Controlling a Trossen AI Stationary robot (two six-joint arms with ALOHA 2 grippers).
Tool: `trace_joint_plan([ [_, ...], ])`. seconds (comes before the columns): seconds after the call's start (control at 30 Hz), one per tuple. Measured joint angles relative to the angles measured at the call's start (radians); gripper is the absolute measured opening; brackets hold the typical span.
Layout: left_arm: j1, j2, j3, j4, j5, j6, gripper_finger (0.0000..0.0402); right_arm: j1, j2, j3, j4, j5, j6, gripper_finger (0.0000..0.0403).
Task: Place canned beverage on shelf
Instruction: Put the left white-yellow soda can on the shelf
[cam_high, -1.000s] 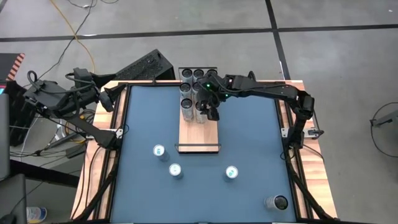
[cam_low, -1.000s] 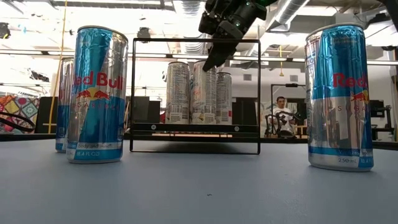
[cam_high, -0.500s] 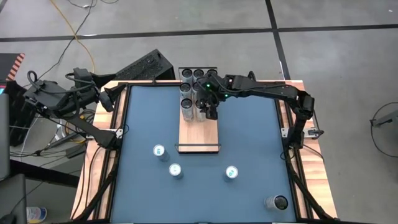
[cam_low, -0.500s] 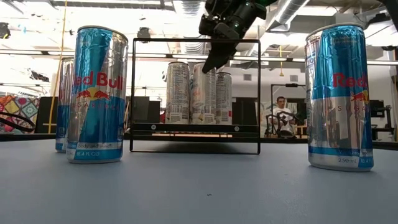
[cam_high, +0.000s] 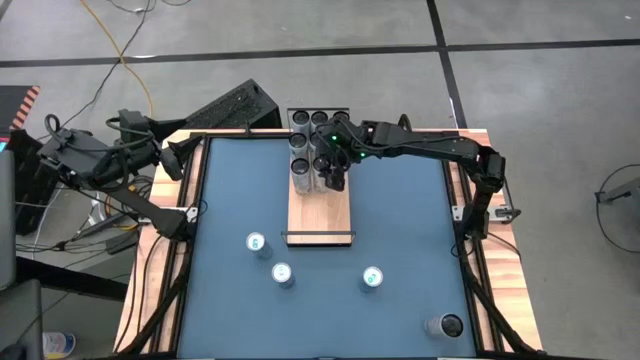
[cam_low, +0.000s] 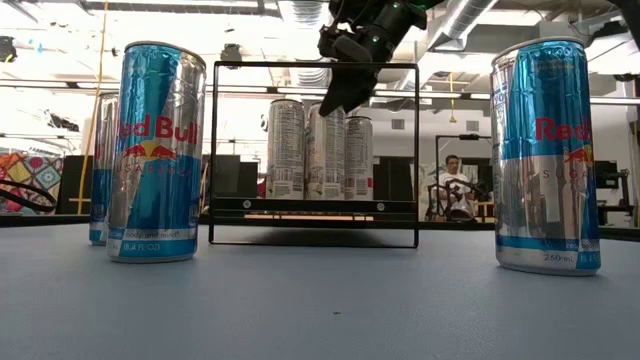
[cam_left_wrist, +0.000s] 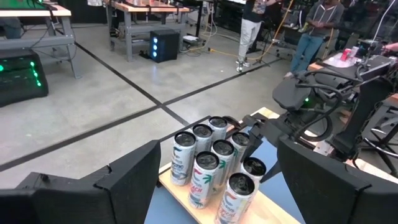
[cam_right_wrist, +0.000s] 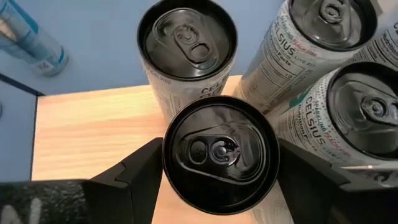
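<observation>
The light-wood shelf (cam_high: 320, 212) lies along the middle of the blue table, with several Celsius cans (cam_high: 303, 165) standing on its far end. My right gripper (cam_high: 334, 176) is over these cans, pointing down and closed on a can. Its fingers (cam_right_wrist: 134, 177) stand on either side of the top of a black-topped can (cam_right_wrist: 217, 152), which stands upright on the shelf board (cam_right_wrist: 87, 130). My left gripper (cam_high: 178, 160) is open and empty at the table's far left corner, facing the cans (cam_left_wrist: 214, 165). My right gripper's fingers come from above and stand close beside the rim of the black-topped can (cam_right_wrist: 168, 155) on both sides. They grip it. The can stands upright on the shelf.
Three Red Bull cans (cam_high: 257, 243), (cam_high: 282, 274), (cam_high: 372, 277) stand on the table near the shelf's near end. A dark can (cam_high: 446, 325) stands at the near right corner. The shelf's black end rail (cam_low: 313, 66) frames the cans in the low view.
My right gripper has moved a little toward the table's far edge over the cans. The cans on the shelf have stayed upright in place.
</observation>
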Motion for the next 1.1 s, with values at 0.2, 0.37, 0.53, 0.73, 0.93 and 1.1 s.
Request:
trace_joint_plan([
  [0.2, 0.000, 0.000, 0.000, -0.003, 0.000, 0.000, 0.0309, 0.005, 0.000, 0.000, 0.000, 0.004, 0.052, 0.0280],
  [0.37, 0.000, 0.000, 0.000, -0.004, 0.000, 0.000, 0.0309, 0.033, 0.000, 0.000, -0.001, 0.037, 0.071, 0.0280],
  [0.53, 0.000, 0.000, 0.000, -0.004, 0.000, 0.000, 0.0309, 0.053, 0.000, 0.000, 0.005, 0.077, 0.089, 0.0280],
  [0.73, 0.000, 0.000, 0.000, -0.004, 0.000, 0.006, 0.0309, 0.050, 0.000, 0.000, 0.004, 0.133, 0.168, 0.0280],
  [0.93, 0.000, 0.000, 0.000, -0.004, 0.000, 0.007, 0.0309, 0.054, 0.000, 0.000, -0.012, 0.151, 0.222, 0.0280],
  [1.1, 0.000, 0.000, 0.000, -0.004, 0.000, 0.007, 0.0309, 0.076, 0.000, 0.000, -0.025, 0.193, 0.301, 0.0280],
])
